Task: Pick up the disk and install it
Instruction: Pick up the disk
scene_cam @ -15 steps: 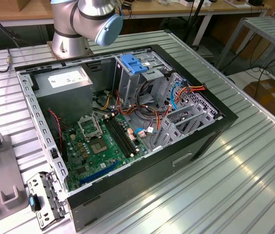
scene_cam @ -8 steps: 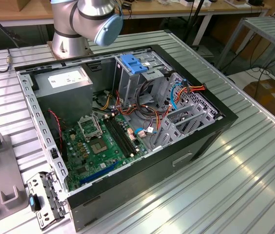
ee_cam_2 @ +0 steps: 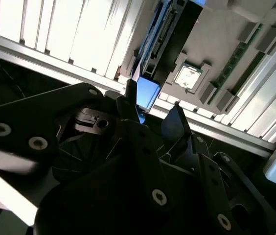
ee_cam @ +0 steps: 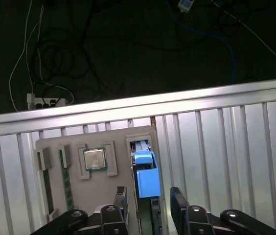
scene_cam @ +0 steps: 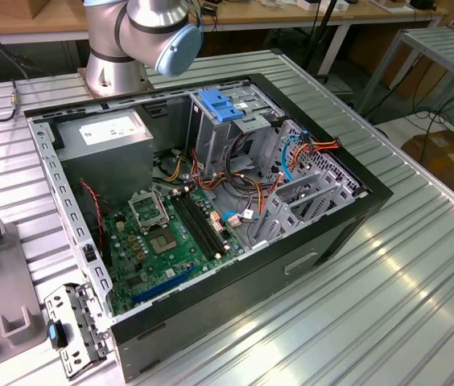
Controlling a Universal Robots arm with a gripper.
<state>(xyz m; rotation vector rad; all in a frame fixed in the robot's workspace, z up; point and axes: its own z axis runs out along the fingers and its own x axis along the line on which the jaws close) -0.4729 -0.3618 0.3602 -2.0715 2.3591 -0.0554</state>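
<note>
Two memory sticks (ee_cam: 67, 182) lie in grooves of the grey holder tray (ee_cam: 103, 193), farthest out to one side of the end effector (ee_cam: 148, 190). Nearer, just off one finger (ee_cam: 122, 200), a processor chip (ee_cam: 95, 159) sits flat in its square pocket. The disk (ee_cam: 145, 171) stands on its thin edge in the tray's outermost slot, directly under the end effector. Its long axis runs straight away from the fingers toward the counter's edge, in line with the gap between them. A blue plastic part of the disk faces up between the fingertips.

The end effector is spread moderately wide, one finger on each side of the disk, with a sliver of space showing either side, and it grips nothing. On the other side of it lie bare slats of the counter (ee_cam: 226, 147), and past the counter's edge a power strip (ee_cam: 40, 102) rests on the dark floor.

In the second wrist view the end effector (ee_cam_2: 151, 98) straddles the same disk (ee_cam_2: 172, 34), with the processor chip (ee_cam_2: 186, 77) just beside it. In the exterior view an open computer case (scene_cam: 211, 201) lies on the counter (scene_cam: 372, 281).
</note>
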